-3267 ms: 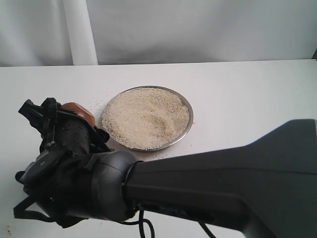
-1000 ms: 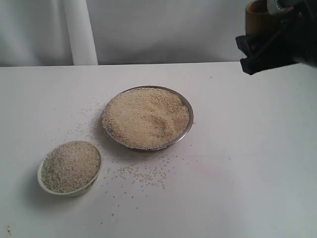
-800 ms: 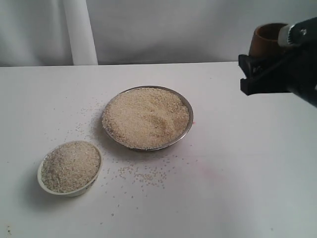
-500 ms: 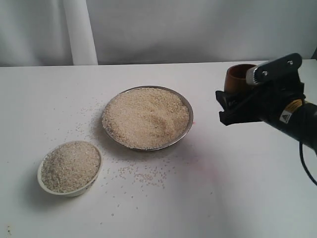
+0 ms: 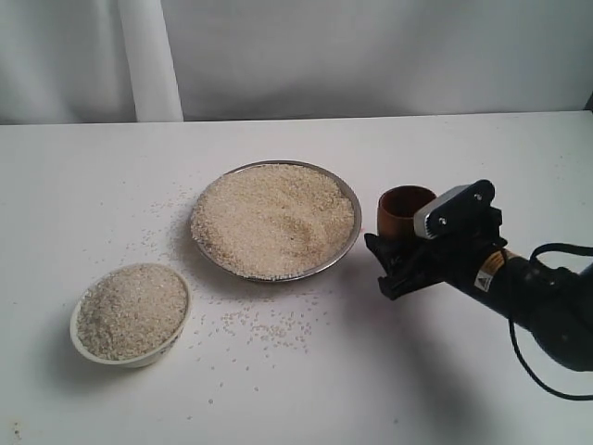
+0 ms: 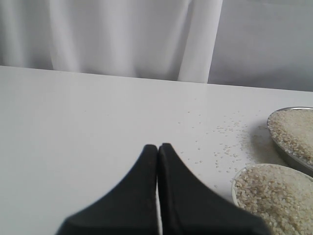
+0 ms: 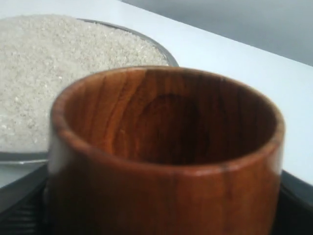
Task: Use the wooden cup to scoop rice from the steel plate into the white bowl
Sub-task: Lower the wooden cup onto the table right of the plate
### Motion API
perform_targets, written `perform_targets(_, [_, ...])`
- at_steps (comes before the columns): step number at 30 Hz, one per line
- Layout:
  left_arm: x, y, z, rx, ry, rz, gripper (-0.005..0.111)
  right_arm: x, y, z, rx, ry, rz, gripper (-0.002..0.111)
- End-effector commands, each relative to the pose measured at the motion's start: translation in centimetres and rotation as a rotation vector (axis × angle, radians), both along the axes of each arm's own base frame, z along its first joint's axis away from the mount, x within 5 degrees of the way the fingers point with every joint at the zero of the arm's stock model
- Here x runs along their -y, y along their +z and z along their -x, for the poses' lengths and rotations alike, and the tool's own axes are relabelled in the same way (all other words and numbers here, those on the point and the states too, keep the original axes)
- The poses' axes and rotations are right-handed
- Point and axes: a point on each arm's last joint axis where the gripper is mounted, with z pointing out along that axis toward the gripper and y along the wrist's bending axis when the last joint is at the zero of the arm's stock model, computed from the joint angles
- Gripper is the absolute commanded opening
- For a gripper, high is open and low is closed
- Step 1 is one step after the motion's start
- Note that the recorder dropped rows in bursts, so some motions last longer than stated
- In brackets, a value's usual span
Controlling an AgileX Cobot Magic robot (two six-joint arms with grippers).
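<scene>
The steel plate [image 5: 353, 236] sits mid-table, heaped with rice [image 5: 273, 218]. The white bowl [image 5: 139, 356] stands at the front left, filled with rice to its brim. My right gripper [image 5: 397, 252] is shut on the wooden cup [image 5: 405, 209], holding it upright just off the plate's right rim. In the right wrist view the cup [image 7: 166, 147] fills the frame; its dark inside holds no rice, and the plate [image 7: 168, 56] lies behind it. My left gripper [image 6: 158, 147] is shut on nothing, well up over the table, left of the bowl [image 6: 235, 188].
Loose grains [image 5: 269, 329] lie scattered on the white table in front of the plate and between plate and bowl. A white curtain [image 5: 148, 56] hangs behind the table's far edge. The right arm's cable [image 5: 556, 250] trails at the right.
The right arm has come down from the upper right with the cup, leftward, to beside the plate's right rim. Earlier it reached across over the bowl.
</scene>
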Motion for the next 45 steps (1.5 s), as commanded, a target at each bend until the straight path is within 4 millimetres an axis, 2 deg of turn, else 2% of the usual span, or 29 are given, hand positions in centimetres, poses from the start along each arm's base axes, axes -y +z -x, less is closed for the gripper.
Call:
perform_targets(1, [0.0,0.0,0.0,0.005,-0.006,0.009,0.000,0.2,-1.0,0.0,0.057,0.023,0.022,0.000])
perform_targets(10, [0.0,0.0,0.0,0.005,-0.006,0.007,0.000,2.6,-1.9,-0.6,-0.060,-0.099,-0.015,0.000])
perform_targets(15, [0.0,0.0,0.0,0.005,-0.006,0.007,0.000,2.2,-2.0,-0.2,-0.075,-0.020,0.005,0.000])
perform_targets(29, [0.0,0.0,0.0,0.005,-0.006,0.007,0.000,2.5,-2.0,-0.4,-0.071,-0.066,0.003,0.000])
perform_targets(31, [0.0,0.0,0.0,0.005,-0.006,0.007,0.000,2.5,-2.0,-0.4,-0.066,-0.064,0.006,0.009])
perform_targets(33, [0.0,0.0,0.0,0.005,-0.006,0.007,0.000,2.5,-2.0,-0.5,-0.064,-0.064,0.005,0.032])
perform_targets(34, [0.0,0.0,0.0,0.005,-0.006,0.007,0.000,2.5,-2.0,-0.5,-0.066,-0.065,0.001,0.050])
perform_targets(36, [0.0,0.0,0.0,0.005,-0.006,0.008,0.000,2.5,-1.9,-0.5,-0.075,-0.083,-0.025,0.073])
perform_targets(39, [0.0,0.0,0.0,0.005,-0.006,0.008,0.000,2.6,-1.8,-0.6,-0.083,-0.110,-0.057,0.080])
perform_targets(45, [0.0,0.0,0.0,0.005,-0.006,0.008,0.000,2.5,-1.6,-0.6,-0.070,-0.112,-0.092,0.080])
